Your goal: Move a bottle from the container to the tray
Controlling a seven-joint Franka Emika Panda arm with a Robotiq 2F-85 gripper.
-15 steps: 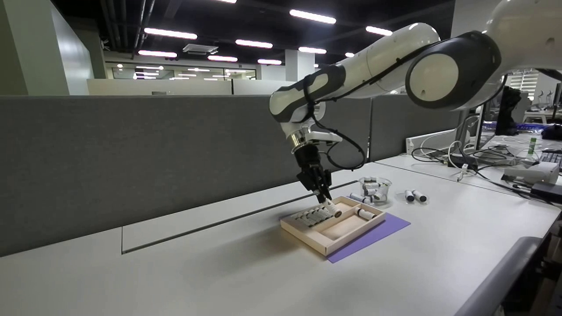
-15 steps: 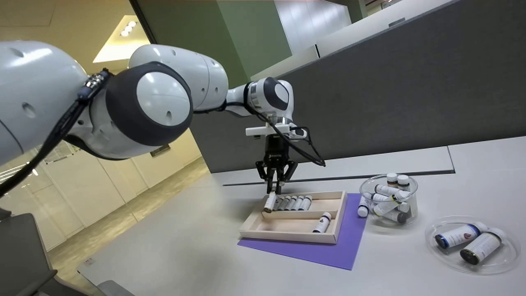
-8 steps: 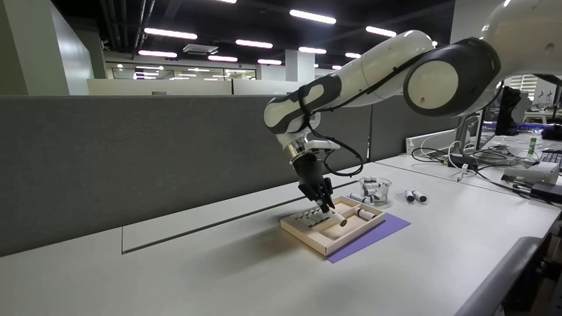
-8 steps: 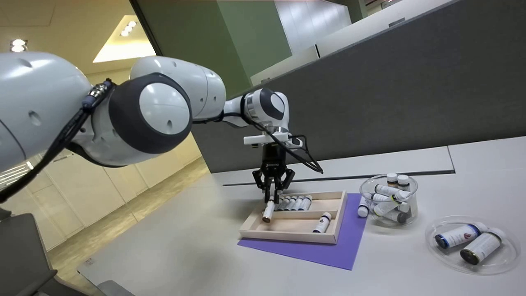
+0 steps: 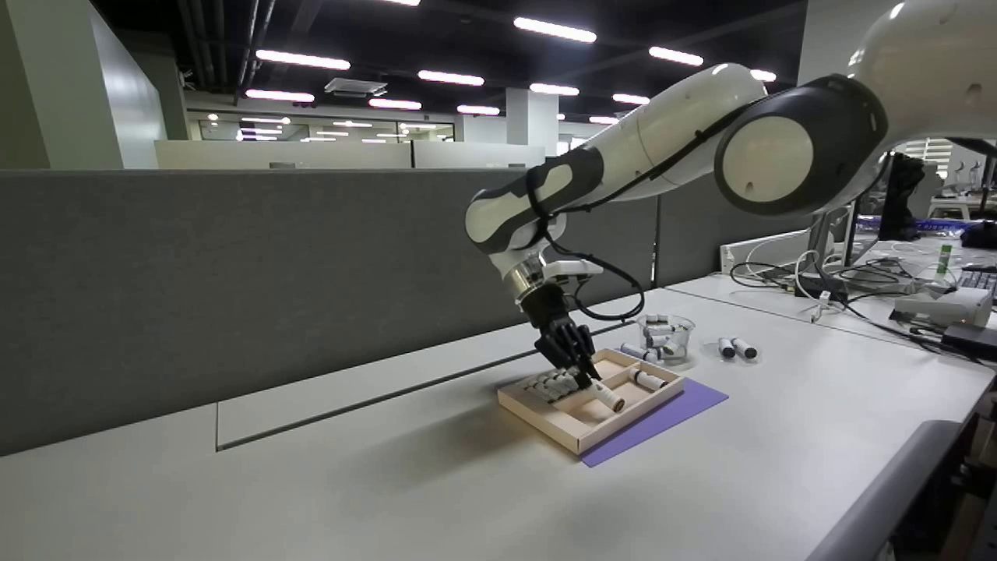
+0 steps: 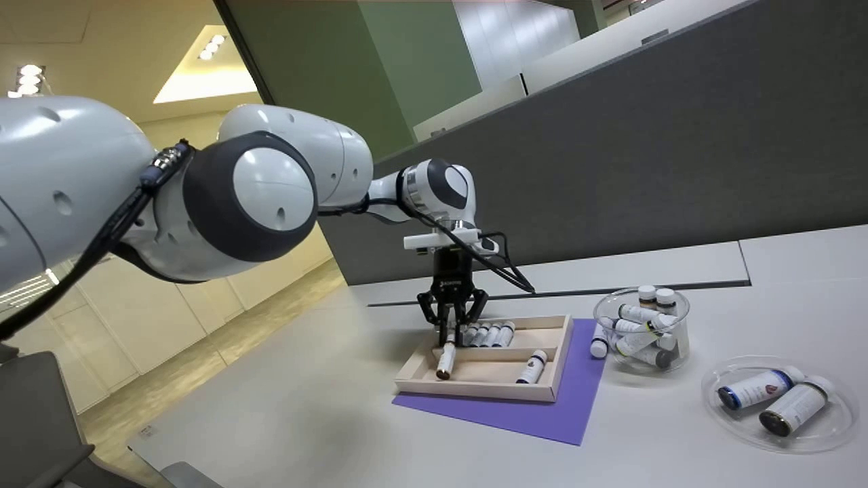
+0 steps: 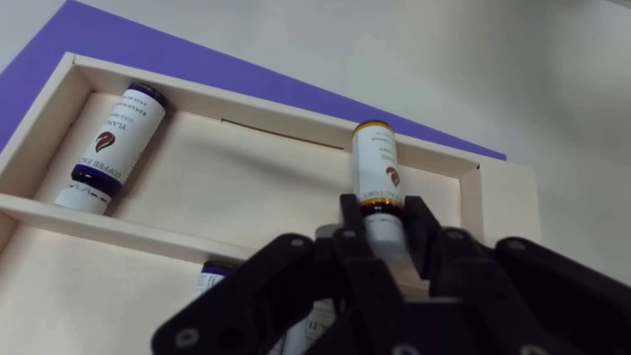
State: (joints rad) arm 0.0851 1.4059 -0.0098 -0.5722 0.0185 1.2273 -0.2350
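Note:
My gripper (image 6: 450, 337) is shut on the cap and neck of a white-labelled bottle (image 6: 446, 360) with an amber band. In the wrist view the fingers (image 7: 379, 199) flank its neck. The bottle (image 7: 375, 162) is tilted, base toward the tray's outer wall, in or just over the tray's long undivided front compartment; I cannot tell if it touches the floor. The tan tray (image 6: 475, 389) holds another bottle (image 6: 532, 367) in that compartment and a row of several bottles (image 6: 487, 335) behind the divider. The clear, shiny container (image 6: 681, 342) holds several bottles, right of the tray.
A purple mat (image 6: 542, 421) lies under the tray. One bottle (image 6: 599, 340) lies beside the container. A clear round dish (image 6: 739, 425) with two bottles stands further right. A grey partition (image 5: 311, 296) stands behind the desk. The tray's divider (image 7: 123, 224) is a low raised edge.
My gripper has carried the bottle from beside the back row over the divider to the front compartment, moving lower. The other bottles and the tray have not moved.

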